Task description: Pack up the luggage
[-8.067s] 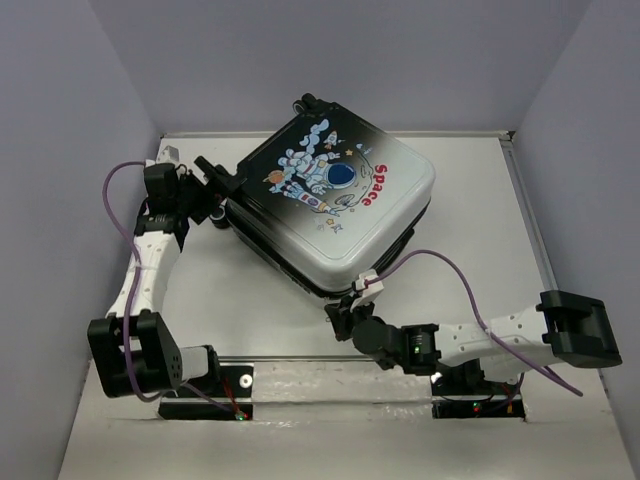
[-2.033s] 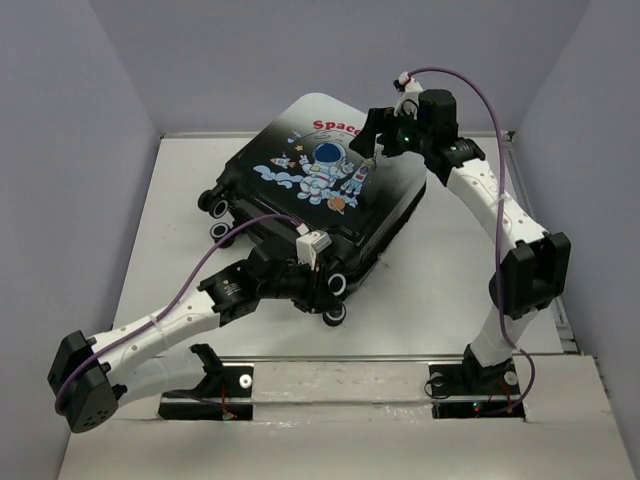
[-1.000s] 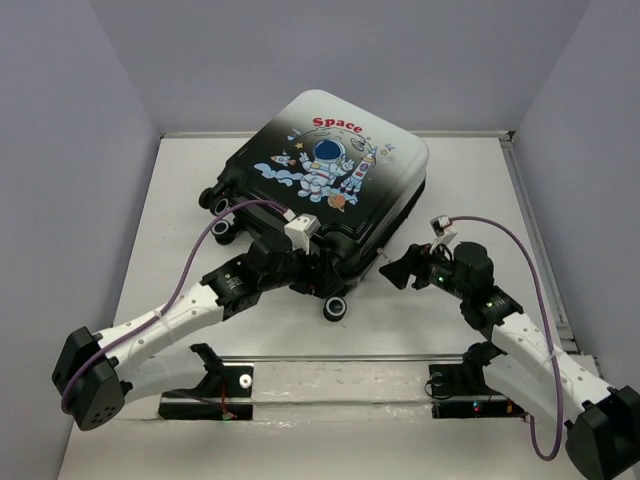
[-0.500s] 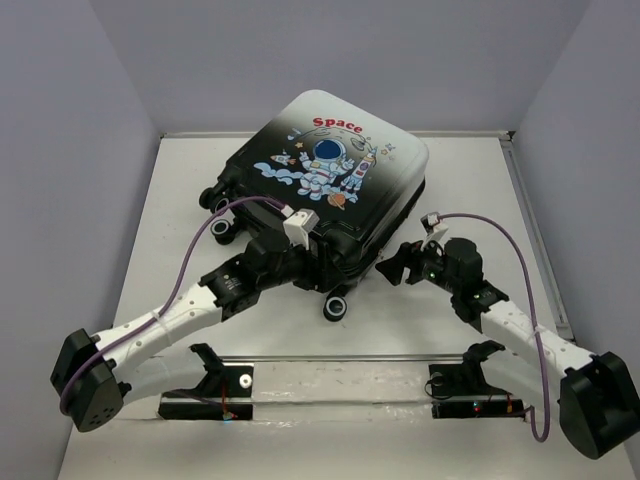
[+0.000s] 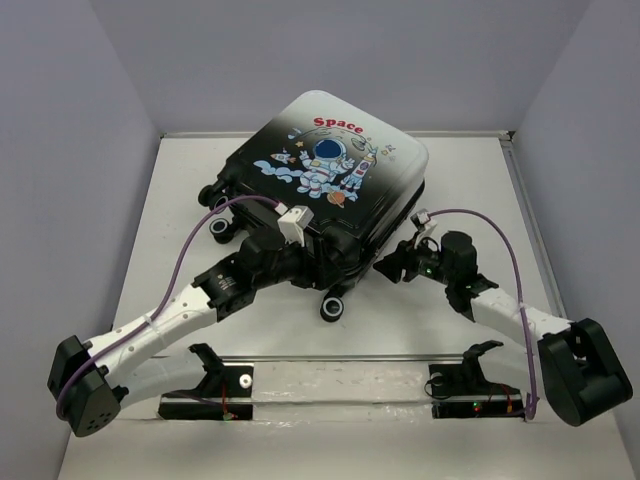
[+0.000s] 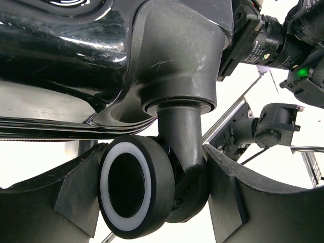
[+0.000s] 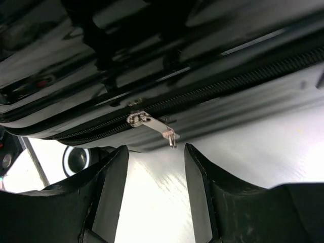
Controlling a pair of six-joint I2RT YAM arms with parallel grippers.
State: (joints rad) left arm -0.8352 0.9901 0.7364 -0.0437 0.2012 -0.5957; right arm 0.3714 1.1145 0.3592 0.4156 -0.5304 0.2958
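Observation:
The luggage (image 5: 335,165), a closed shell with an astronaut and a red "Space" print, lies flat at the back middle of the table. My left gripper (image 5: 326,284) is at its near corner, fingers pressed on both sides of a black caster wheel (image 6: 135,186) with a white ring; the glossy shell (image 6: 71,45) fills the view above my left gripper (image 6: 154,152). My right gripper (image 5: 391,265) is at the luggage's near right side. There it (image 7: 155,151) stands open, and the silver zipper pull (image 7: 154,125) hangs from the zip just beyond its fingertips, untouched.
More wheels (image 5: 220,228) stick out at the luggage's left side. White table top (image 5: 470,180) lies to the right, bounded by grey walls. A metal rail (image 5: 340,358) and both arm bases run along the near edge. The right arm (image 6: 283,40) shows behind the held wheel.
The right gripper has moved left up to the luggage's side and its jaws have opened. The left gripper has moved to the luggage's near corner and closed slightly on the wheel.

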